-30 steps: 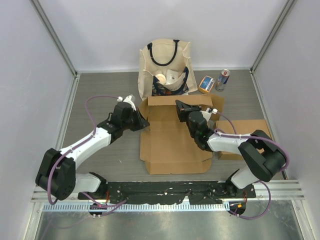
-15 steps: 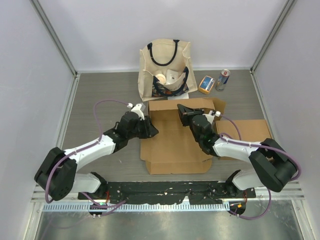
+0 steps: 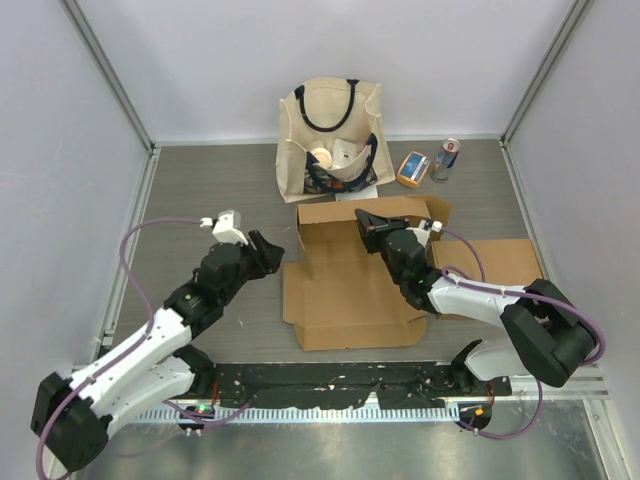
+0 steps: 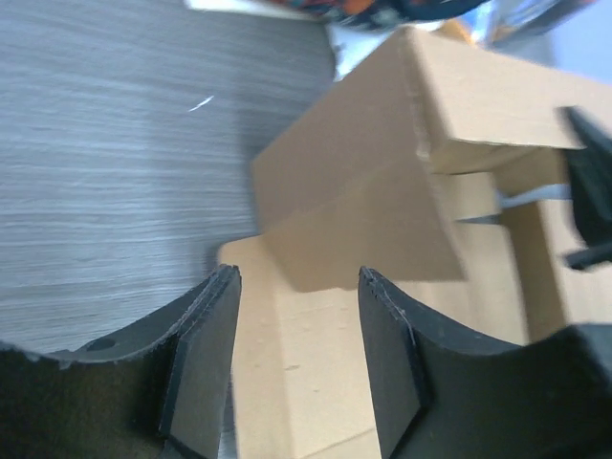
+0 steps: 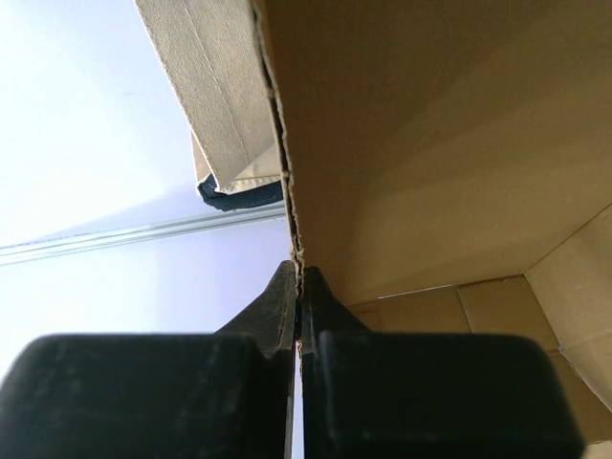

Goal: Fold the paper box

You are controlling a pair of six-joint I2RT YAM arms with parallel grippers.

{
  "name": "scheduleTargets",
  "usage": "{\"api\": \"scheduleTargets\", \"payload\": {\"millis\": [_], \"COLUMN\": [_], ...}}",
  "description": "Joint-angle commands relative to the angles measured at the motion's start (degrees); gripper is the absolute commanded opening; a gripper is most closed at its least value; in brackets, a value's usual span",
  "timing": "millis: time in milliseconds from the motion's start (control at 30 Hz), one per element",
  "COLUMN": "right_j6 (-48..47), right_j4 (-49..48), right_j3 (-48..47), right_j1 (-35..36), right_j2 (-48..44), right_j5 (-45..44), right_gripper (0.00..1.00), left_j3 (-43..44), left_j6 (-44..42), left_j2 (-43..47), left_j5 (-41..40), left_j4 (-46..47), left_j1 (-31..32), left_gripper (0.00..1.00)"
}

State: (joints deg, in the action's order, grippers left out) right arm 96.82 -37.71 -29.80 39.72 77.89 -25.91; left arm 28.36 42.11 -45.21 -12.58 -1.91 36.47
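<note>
The brown paper box (image 3: pixel 350 290) lies partly folded in the middle of the table, its back wall (image 3: pixel 362 214) standing up. My right gripper (image 3: pixel 372 222) is shut on the top edge of that back wall; in the right wrist view the torn cardboard edge (image 5: pixel 292 191) runs straight into the pinched jaws (image 5: pixel 299 277). My left gripper (image 3: pixel 268 250) hovers just left of the box's left side, open and holding nothing. In the left wrist view its fingertips (image 4: pixel 298 287) frame the box floor, and the raised cardboard flap (image 4: pixel 373 191) stands beyond them.
A cream tote bag (image 3: pixel 332 135) with items inside stands right behind the box. A small orange and blue carton (image 3: pixel 413 168) and a drink can (image 3: pixel 446 158) sit at the back right. A second flat cardboard piece (image 3: pixel 495 265) lies under my right arm.
My left gripper has opened, let go of the box's left side and drawn back to the left. The right gripper has kept its grip on the back wall.
</note>
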Motion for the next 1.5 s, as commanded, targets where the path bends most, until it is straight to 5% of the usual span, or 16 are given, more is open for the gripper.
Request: {"api": "scheduleTargets", "payload": {"millis": [0,100,233,533,700,800,900,1000,1100,1200,1267,1433,1467], "right_j6": [-2.16,-2.16,-1.98,-1.11,-0.84,-0.58,0.74,1.44,2.41,2.85,2.59,-2.13,-4.25], "right_j4": [6.78,6.87,6.43,6.16,6.51,6.6,6.08,5.11,5.9,5.9,6.25,5.81,5.37], "right_j3": [0.45,0.36,-0.52,-1.58,-1.4,-1.66,-1.49,-1.4,-0.96,-0.87,-1.48,-1.75,-1.84], "right_j1": [-0.26,-0.35,-0.35,-0.35,-0.26,-0.26,-0.35,-0.18,0.35,0.35,0.61,0.27,0.0], "right_j2": [0.95,0.95,1.74,2.62,2.27,2.27,2.71,2.89,2.36,2.27,2.18,1.13,0.69], "right_j5": [0.77,0.95,1.65,2.97,3.15,3.15,3.85,4.12,3.24,3.32,3.41,3.32,4.19], "right_gripper": [0.01,0.01,0.01,0.01,0.01,0.01,0.01,0.01,0.01,0.01,0.01,0.01,0.12], "left_j3": [6.35,11.01,9.79,8.82,9.96,11.45,14.34,21.78,29.81,31.23,29.83,19.56,16.06], "left_j6": [-2.45,-9.66,-16.78,-19.96,-17.68,-16.53,-16.01,-9.34,2.07,12.46,9.77,-8.95,-11.5], "left_j2": [-11.28,-20.34,-25.97,-35.73,-40.3,-43.73,-47.42,-51.72,-56.99,-59.81,-60.08,-53.59,-52.19], "left_j5": [-5.89,-3.06,1.32,-5.86,-14.82,-17.74,-28.25,-44.34,-51.05,-54.56,-52.83,-39.56,-38.06], "left_j4": [-5.65,-2.94,14.08,32.12,33.29,33.64,31.19,12.47,-4.7,-11.43,-8.56,18.67,20.7], "left_j1": [-0.08,0.36,1.15,2.64,2.99,3.61,6.24,9.05,9.85,9.76,9.76,9.76,9.76], "left_gripper": [0.57,0.63,0.66,0.65,0.64,0.52,0.27,0.0,0.0,0.0,0.0,0.0,0.0]}}
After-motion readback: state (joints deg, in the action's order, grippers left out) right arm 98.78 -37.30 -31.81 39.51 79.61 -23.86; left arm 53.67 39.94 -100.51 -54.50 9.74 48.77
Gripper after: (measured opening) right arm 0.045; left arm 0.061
